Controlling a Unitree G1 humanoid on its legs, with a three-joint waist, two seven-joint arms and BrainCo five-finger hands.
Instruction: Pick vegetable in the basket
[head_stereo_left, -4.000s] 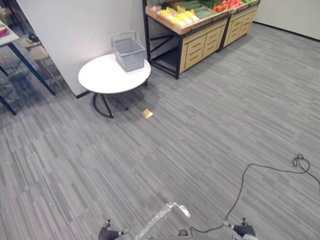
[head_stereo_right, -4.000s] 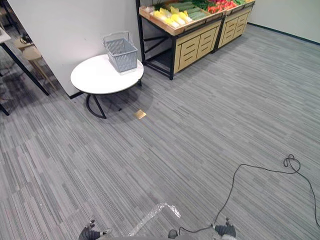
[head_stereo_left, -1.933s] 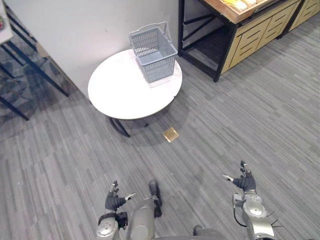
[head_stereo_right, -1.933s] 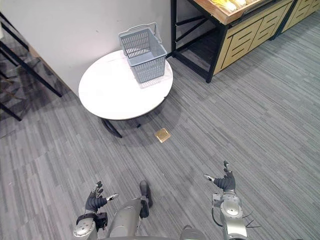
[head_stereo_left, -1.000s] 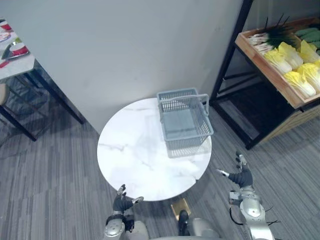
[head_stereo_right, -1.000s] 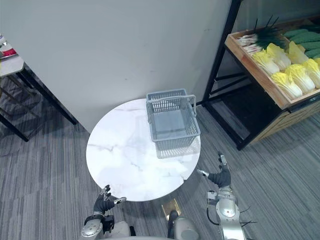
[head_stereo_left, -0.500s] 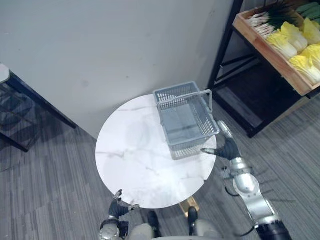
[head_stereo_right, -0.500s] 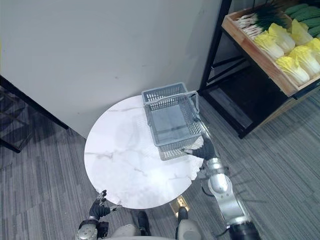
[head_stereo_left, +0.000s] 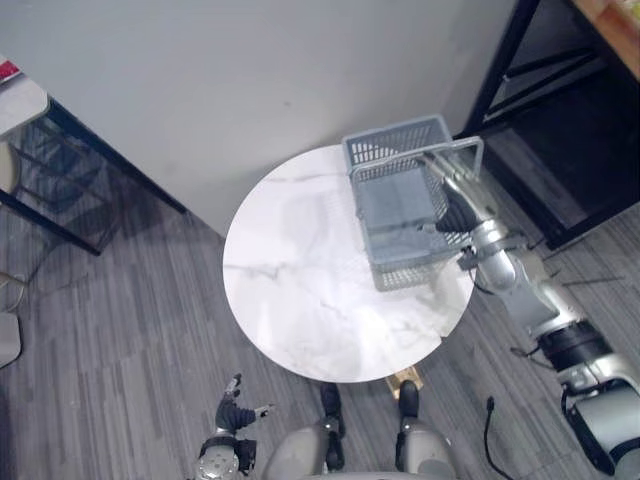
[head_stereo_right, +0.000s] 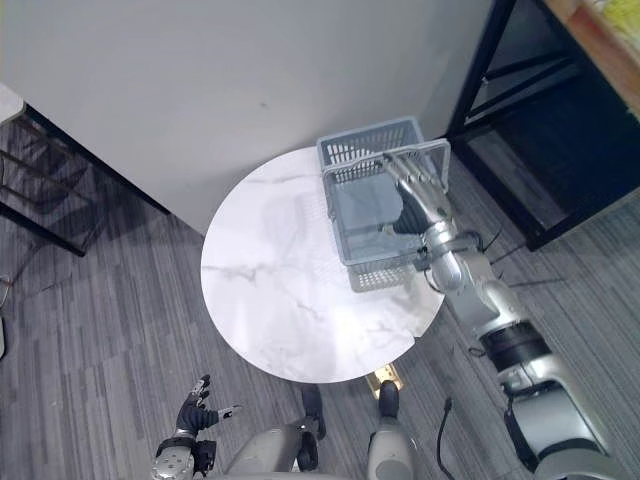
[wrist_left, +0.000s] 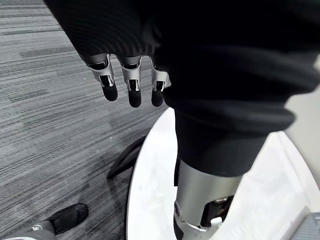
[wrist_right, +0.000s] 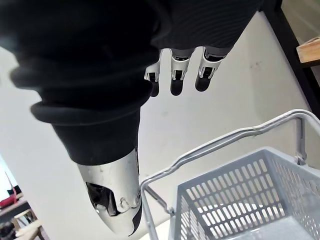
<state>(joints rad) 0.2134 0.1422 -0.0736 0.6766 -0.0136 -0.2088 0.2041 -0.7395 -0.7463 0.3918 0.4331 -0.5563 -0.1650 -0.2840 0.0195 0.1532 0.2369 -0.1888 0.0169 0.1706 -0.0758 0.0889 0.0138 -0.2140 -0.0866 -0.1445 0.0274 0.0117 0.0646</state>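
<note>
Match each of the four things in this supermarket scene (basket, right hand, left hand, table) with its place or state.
Things:
1. basket
2. right hand
3. left hand
4. table

Places or states:
A. low, above the floor, fingers relaxed
B. grey and empty, on the table's far side
C. white, round, marbled
D. stretched over the basket, fingers straight

Pairs: 1-B, 2-D, 3-A, 4-C

The right hand (head_stereo_right: 415, 210) hides part of the basket (head_stereo_right: 375, 272); the shelf (head_stereo_right: 598, 50) is cropped.

right hand (head_stereo_right: 414, 206) outstretched, left hand (head_stereo_left: 236, 411) low, open
</note>
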